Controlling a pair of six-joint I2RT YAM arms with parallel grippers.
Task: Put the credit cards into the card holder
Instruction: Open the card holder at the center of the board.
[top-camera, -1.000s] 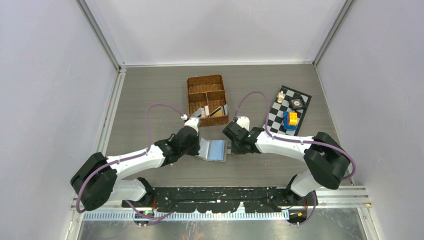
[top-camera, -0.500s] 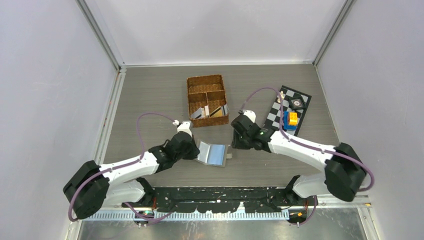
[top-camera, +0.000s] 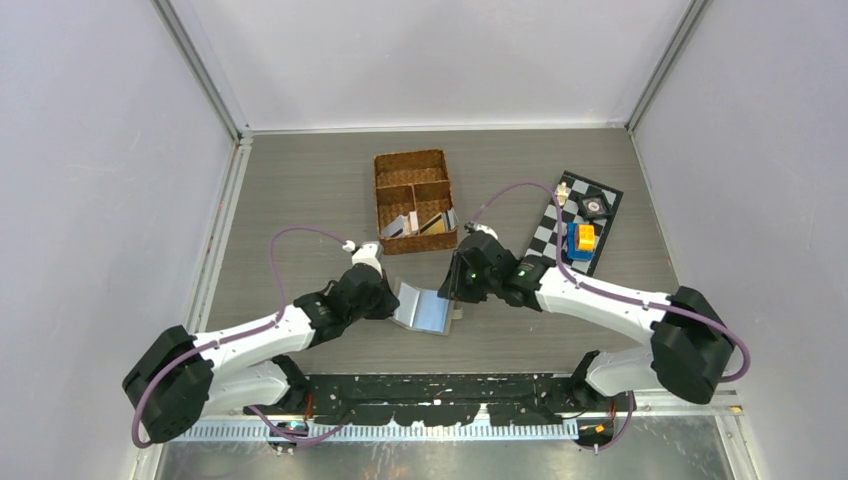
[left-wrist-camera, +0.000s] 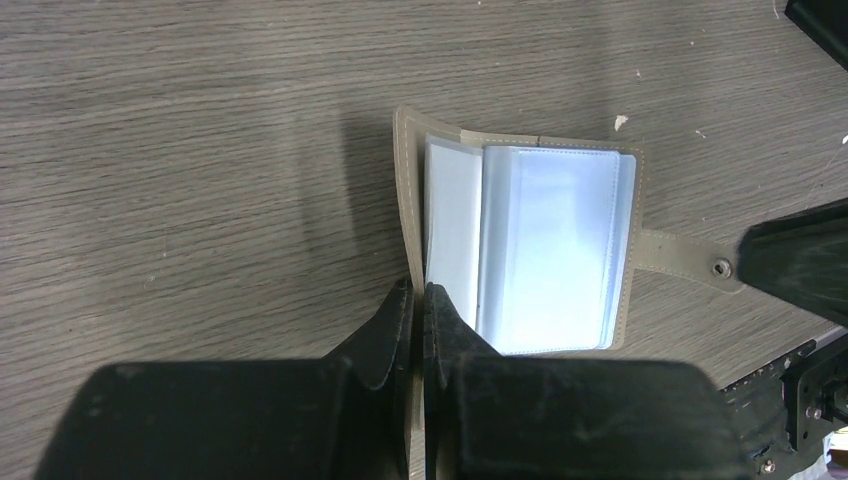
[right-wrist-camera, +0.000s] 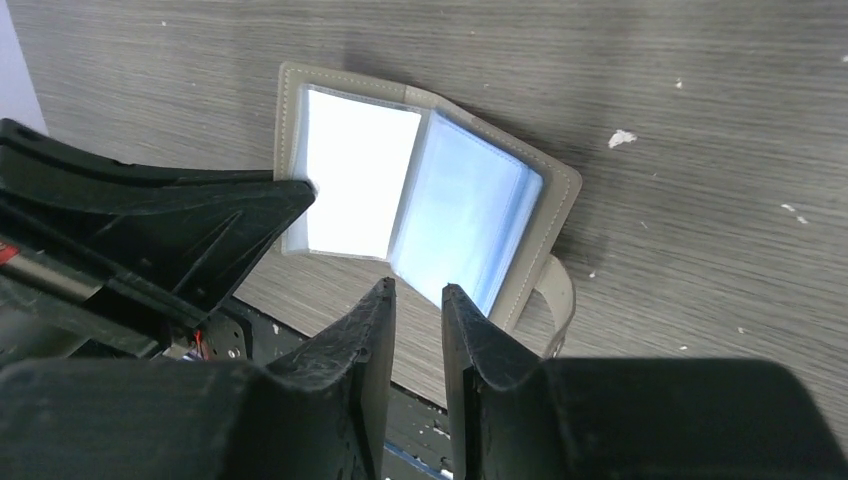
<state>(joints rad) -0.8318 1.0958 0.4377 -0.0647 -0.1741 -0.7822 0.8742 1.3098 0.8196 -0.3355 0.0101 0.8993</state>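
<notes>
The grey-olive card holder (top-camera: 428, 308) lies open on the table, its clear blue sleeves up and its snap tab (left-wrist-camera: 690, 260) to the right. My left gripper (top-camera: 392, 300) is shut on its left cover (left-wrist-camera: 408, 200) and holds that cover tilted up. My right gripper (top-camera: 458, 288) hovers over the holder's right edge (right-wrist-camera: 545, 215), its jaws slightly apart and empty. Several credit cards (top-camera: 425, 224) stand in the near compartment of the wicker basket. The holder also shows in the right wrist view (right-wrist-camera: 440, 210).
The brown wicker basket (top-camera: 379, 190) stands just behind the holder. A checkered mat (top-camera: 550, 232) with a yellow-and-blue block (top-camera: 581, 240) and small pieces lies at the right. The black rail (top-camera: 430, 395) runs along the near edge.
My right gripper rose and moved left over the holder's right edge. My left gripper kept its hold and the left cover still stands tilted up.
</notes>
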